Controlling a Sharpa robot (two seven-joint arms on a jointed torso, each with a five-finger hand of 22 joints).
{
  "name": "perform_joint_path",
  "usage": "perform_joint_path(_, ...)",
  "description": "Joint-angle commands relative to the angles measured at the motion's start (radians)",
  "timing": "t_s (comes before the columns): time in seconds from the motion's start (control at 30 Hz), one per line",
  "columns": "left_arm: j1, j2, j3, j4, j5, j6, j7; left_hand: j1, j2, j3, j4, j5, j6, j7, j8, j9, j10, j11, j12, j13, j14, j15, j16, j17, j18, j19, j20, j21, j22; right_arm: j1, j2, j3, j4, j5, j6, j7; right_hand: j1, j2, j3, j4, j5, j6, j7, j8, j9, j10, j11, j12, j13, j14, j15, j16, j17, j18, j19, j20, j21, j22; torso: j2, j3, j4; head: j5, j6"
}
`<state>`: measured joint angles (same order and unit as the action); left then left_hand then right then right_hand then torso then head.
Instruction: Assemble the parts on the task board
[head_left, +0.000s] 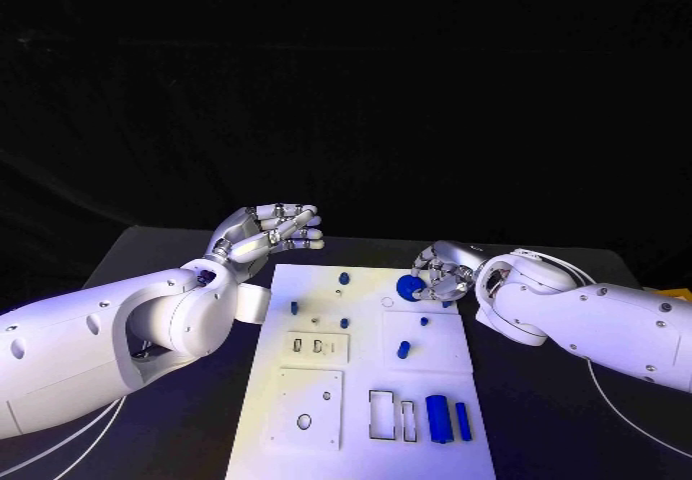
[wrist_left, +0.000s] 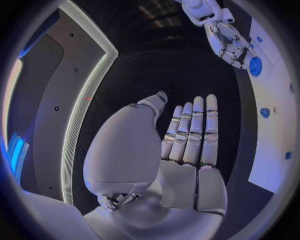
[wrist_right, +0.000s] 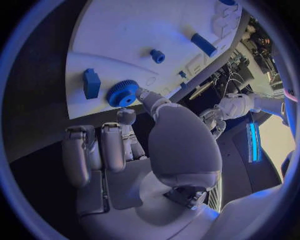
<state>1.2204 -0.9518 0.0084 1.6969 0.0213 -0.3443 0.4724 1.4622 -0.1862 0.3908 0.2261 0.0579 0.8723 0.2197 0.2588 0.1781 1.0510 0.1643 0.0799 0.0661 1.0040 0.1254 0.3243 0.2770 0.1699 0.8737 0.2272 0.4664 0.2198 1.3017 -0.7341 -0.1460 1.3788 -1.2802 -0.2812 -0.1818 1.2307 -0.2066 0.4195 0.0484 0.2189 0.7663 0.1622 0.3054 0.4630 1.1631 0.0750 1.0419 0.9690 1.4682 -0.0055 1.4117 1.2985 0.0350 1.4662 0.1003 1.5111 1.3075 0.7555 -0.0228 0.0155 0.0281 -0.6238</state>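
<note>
- Blue toothed gear (wrist_right: 122, 93), round with a hole through the middle, sits at the far right edge of the white task board (head_left: 310, 400), with the right hand's fingers at it, not yet closed.
- From the right wrist view you can make out the gear's teeth and a blocky blue part (wrist_right: 91, 83) beside it; the head view just gives a blue blob there.
- Left hand (head_left: 268, 232) hovers off the board's far left corner, holding nothing, fingers apart.
- Matte black table (head_left: 173, 250), black backdrop.
</note>
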Motion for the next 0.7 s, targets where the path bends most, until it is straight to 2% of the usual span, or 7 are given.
perform_joint_path(0.03,0.001,0.001,0.001,0.002,0.002,0.019,0.011,-0.008,0.001,-0.001,-0.004,-0.005,-0.007,0.003,-0.006,-0.001,0.001,0.006,-0.004,0.000,-0.009,-0.001,-0.006,0.001,0.009,-0.009,-0.001,0.003,0.001,-0.001,0.006,-0.001,-0.008,-0.030,-0.011,-0.013,0.008,0.005,0.003,0.003,0.004,-0.006,0.002,0.004,0.000,0.005,0.002,0.004,0.001,0.051,0.006,0.006,0.002,-0.012,0.043,0.008,0.006,0.181,0.001,0.0002,-0.0007,0.002,-0.002)
perform_joint_path(0.7,0.002,0.001,0.001,0.002,0.002,0.025,0.007,-0.008,0.001,-0.001,-0.004,-0.005,-0.007,0.003,-0.006,-0.001,0.001,0.006,-0.004,0.000,-0.009,-0.001,-0.006,0.001,0.009,-0.009,-0.001,0.003,0.001,-0.016,0.050,-0.001,-0.074,-0.038,0.013,-0.011,0.010,0.006,0.006,0.003,0.005,-0.007,0.003,0.005,0.000,-0.002,0.002,-0.001,-0.004,0.051,0.006,0.007,0.002,-0.012,0.042,0.008,0.005,0.180,0.000,0.0011,-0.0025,0.007,-0.012)
